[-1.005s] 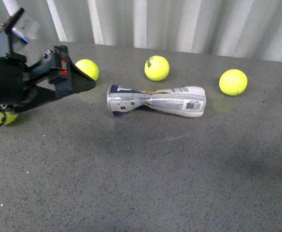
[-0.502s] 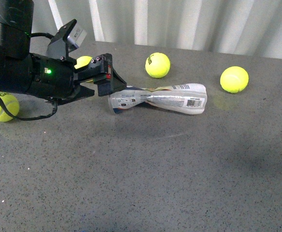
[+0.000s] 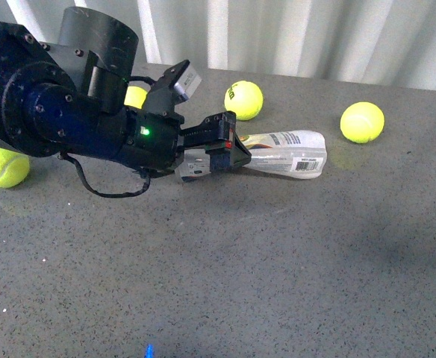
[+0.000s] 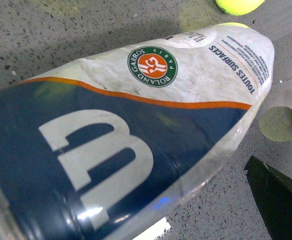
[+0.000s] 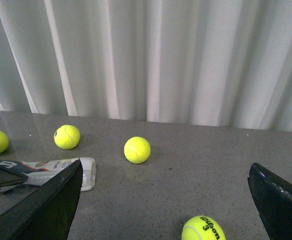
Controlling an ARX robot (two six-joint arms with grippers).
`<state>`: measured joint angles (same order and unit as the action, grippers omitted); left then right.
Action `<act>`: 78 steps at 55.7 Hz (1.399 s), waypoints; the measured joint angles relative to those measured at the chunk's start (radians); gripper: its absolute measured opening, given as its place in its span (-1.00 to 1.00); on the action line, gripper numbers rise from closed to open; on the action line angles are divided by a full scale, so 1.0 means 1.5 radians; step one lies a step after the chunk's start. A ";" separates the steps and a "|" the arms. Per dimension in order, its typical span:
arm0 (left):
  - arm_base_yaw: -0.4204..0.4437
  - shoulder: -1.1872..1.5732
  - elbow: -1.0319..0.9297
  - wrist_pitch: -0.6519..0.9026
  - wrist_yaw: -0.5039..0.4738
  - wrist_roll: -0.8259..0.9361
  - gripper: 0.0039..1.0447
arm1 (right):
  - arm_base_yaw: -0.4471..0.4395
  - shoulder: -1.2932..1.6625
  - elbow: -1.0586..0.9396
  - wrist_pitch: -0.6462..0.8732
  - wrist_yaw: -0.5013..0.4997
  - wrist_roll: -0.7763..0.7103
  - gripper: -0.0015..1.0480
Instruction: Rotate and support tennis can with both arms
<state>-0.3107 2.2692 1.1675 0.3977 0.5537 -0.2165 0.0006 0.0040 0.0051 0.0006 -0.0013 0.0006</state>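
Clear plastic, navy-labelled and crumpled, the tennis can lies sideways on the grey speckled tabletop; the black flat-fingered left gripper straddles its pinched waist, jaws open, apparently to clamp and turn it. The right gripper hangs well apart, spread wide, empty.

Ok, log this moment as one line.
left gripper: open, straddling tennis can | right gripper: open, away from can | tennis can: lying on table
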 joint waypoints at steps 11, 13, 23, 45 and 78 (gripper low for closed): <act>-0.009 0.032 0.008 0.052 0.016 -0.058 0.86 | 0.000 0.000 0.000 0.000 0.000 0.000 0.86; -0.009 0.035 0.008 0.063 0.016 -0.075 0.77 | 0.000 0.000 0.000 0.000 0.000 0.000 0.86; -0.009 0.040 0.007 0.107 0.036 -0.151 0.15 | 0.000 0.000 0.000 0.000 0.000 0.000 0.86; -0.026 -0.009 -0.054 0.145 0.082 -0.196 -0.94 | 0.000 0.000 0.000 0.000 0.000 0.000 0.86; -0.043 -0.124 0.576 -0.863 -0.247 0.430 -0.94 | 0.000 0.000 0.000 0.000 0.000 0.000 0.86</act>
<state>-0.3756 2.0830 2.0308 -0.8967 0.1833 0.4282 0.0006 0.0040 0.0051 0.0006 -0.0017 0.0006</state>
